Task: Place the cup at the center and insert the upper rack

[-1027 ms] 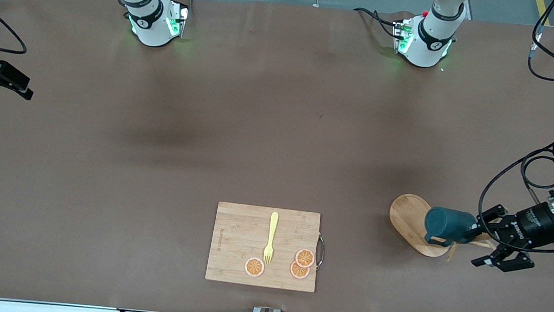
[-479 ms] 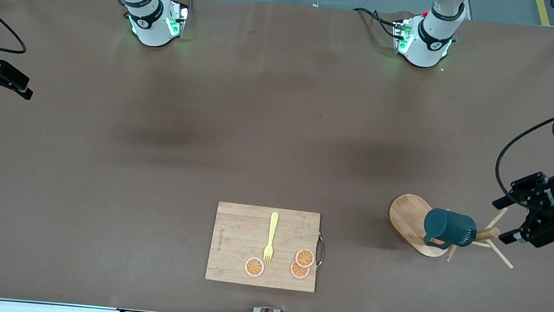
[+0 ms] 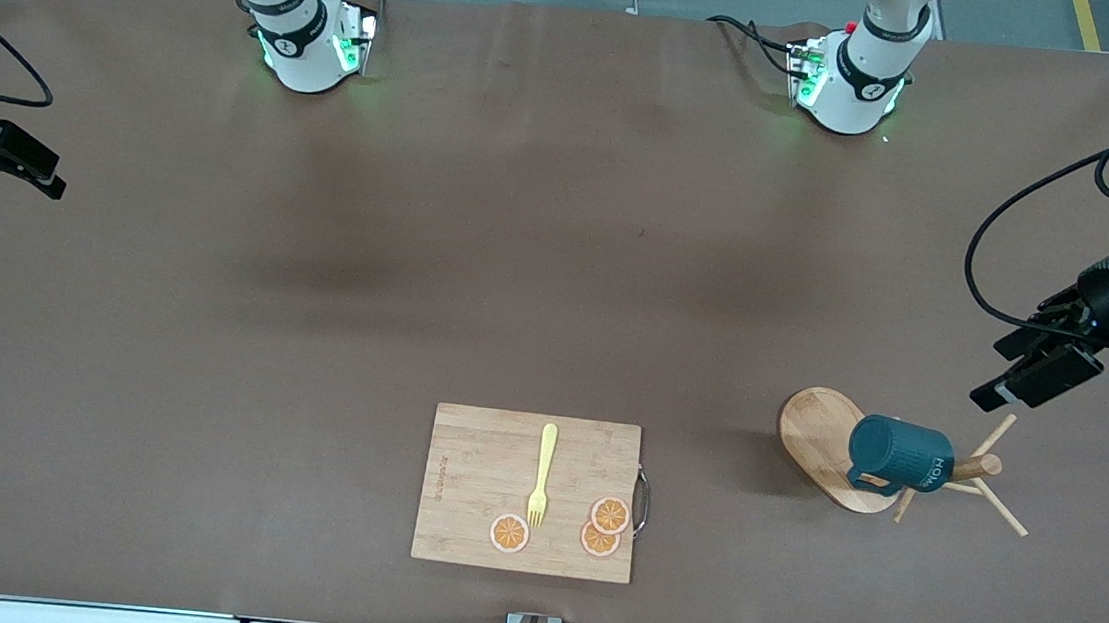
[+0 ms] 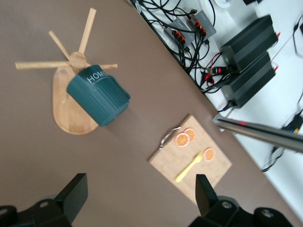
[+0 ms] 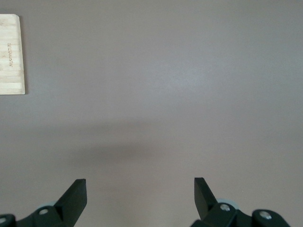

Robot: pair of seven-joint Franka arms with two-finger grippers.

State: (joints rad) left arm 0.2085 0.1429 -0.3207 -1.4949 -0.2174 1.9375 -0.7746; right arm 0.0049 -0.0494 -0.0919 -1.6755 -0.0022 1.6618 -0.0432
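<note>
Cup [image 3: 898, 456] hangs mouth-down on the mug tree [image 3: 829, 446], lower right of the front view, toward the left arm's end of the table. Left gripper [image 3: 1037, 364] hovers empty above the table by the tree, fingers [image 4: 72, 195] spread apart. Right gripper [image 3: 1, 158] waits at the frame's left edge, fingers likewise apart, holding nothing. Judgement: the ribbed cup looks rigid, breakable and fairly light; gripping across the body or rim seems safest. The tree appears top-heavy; take it by the post
</note>
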